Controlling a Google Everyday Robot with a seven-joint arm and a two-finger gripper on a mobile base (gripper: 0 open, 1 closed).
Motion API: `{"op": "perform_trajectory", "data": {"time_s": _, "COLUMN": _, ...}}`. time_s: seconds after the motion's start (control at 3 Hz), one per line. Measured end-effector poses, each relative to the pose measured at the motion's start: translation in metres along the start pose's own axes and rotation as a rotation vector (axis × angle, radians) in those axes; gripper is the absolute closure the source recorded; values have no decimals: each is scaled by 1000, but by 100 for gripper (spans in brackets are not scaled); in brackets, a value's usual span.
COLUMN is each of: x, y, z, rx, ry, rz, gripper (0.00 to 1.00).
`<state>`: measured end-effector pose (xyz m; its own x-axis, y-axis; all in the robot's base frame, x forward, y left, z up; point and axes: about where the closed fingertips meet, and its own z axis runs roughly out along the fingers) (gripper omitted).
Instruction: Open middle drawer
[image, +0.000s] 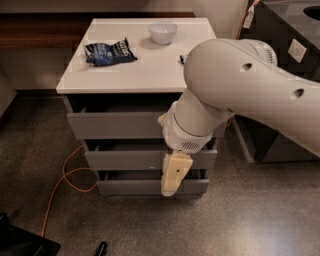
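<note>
The cabinet has three grey drawer fronts under a white top (145, 70). The middle drawer (122, 160) is a plain grey front between the top drawer (115, 125) and the bottom drawer (127, 187). All three fronts look closed. My cream-coloured gripper (170, 187) hangs from the big white arm (240, 85) and points down. It sits in front of the middle drawer, right of its centre, with its tip over the bottom drawer front. The arm hides the right part of the top and middle drawers.
A blue snack bag (109, 52) and a white bowl (163, 32) lie on the cabinet top. An orange cable (62, 177) runs over the floor at the left. A dark cabinet (285, 50) stands at the right. A black object (20, 242) lies at the bottom left.
</note>
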<state>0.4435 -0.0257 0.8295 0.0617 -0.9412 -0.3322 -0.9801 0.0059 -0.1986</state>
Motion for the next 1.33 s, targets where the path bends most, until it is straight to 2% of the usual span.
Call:
{"op": "perform_trajectory", "data": {"time_s": 0.33, "x": -8, "y": 1, "z": 9, "rx": -9, "ry": 4, "rz": -17, "gripper": 0}}
{"op": "perform_trajectory", "data": {"time_s": 0.67, "x": -12, "y": -7, "z": 41, "rx": -27, "ry": 4, "rz": -51, "gripper": 0}}
{"op": "perform_trajectory", "data": {"time_s": 1.33, "x": -3, "y": -36, "z": 129, "rx": -39, "ry": -57, "rz": -96, "gripper": 0}}
